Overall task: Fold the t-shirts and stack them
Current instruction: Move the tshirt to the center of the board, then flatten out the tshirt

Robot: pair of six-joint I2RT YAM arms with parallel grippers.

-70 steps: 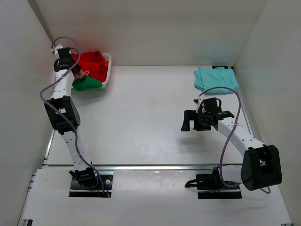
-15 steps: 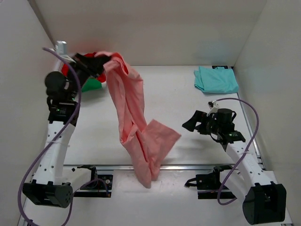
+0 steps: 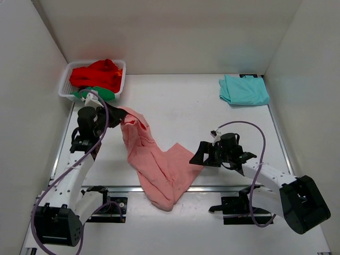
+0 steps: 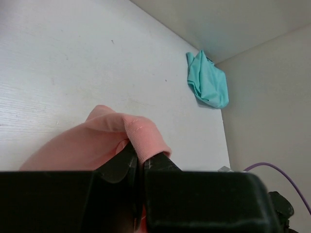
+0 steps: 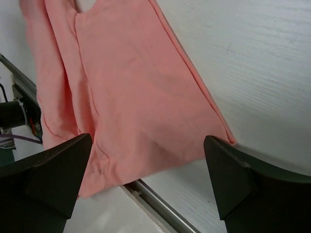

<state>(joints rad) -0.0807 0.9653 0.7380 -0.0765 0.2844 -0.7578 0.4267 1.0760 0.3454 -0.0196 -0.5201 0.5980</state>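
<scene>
The salmon-pink t-shirt (image 3: 159, 164) lies crumpled from the table's left-middle down over the front rail. My left gripper (image 3: 118, 112) is shut on its top edge, and the pinched pink fold (image 4: 141, 136) shows between the jaws in the left wrist view. My right gripper (image 3: 199, 155) is open and low beside the shirt's right corner; the pink cloth (image 5: 141, 97) spreads between and beyond its fingertips (image 5: 228, 174). A folded light teal t-shirt (image 3: 243, 89) lies at the back right, also visible in the left wrist view (image 4: 208, 82). Red (image 3: 98, 73) and green (image 3: 101, 92) shirts sit in the basket.
The white mesh basket (image 3: 65, 85) stands at the back left corner. A metal rail (image 3: 234, 188) runs along the table's front edge, with the shirt's lower end draped over it (image 5: 155, 191). White walls enclose the table on three sides.
My left arm has lifted the pink shirt out of the basket and over the table. My right arm has swung left and down toward the shirt's right corner.
</scene>
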